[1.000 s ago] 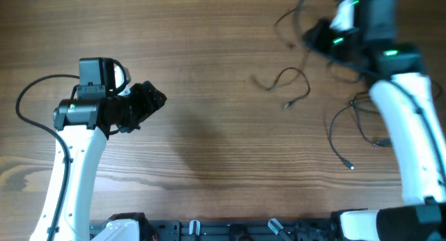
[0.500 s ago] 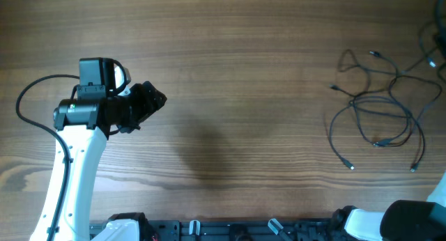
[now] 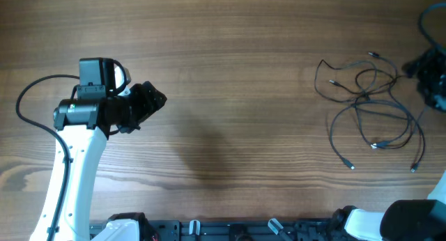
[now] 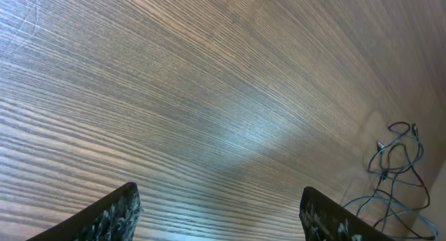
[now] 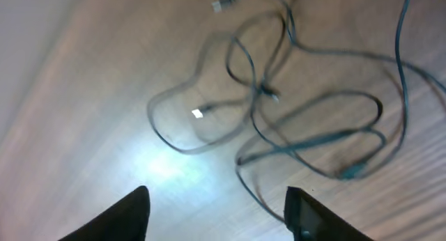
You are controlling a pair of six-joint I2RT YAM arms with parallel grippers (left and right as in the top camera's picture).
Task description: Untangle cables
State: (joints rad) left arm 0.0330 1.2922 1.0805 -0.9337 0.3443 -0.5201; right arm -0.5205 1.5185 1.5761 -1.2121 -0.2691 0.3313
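The cables are thin black cords lying in a loose tangle of overlapping loops on the right side of the wooden table, with small plug ends at the fringes. The right wrist view shows them blurred just beyond the fingertips, one loop running near the right finger. My right gripper hovers at the right edge of the overhead view beside the tangle. It is open with nothing between its fingers. My left gripper is far to the left, open over bare wood, with the cables distant at lower right.
The left arm's own thicker black wire loops out on its left. A black rail with the arm bases runs along the front edge. Bare wooden tabletop lies between the two arms.
The right gripper, shut on the cables at the top right a second ago, has opened and now sits at the right edge. The cables dropped to the table and spread leftward. The left arm stayed still.
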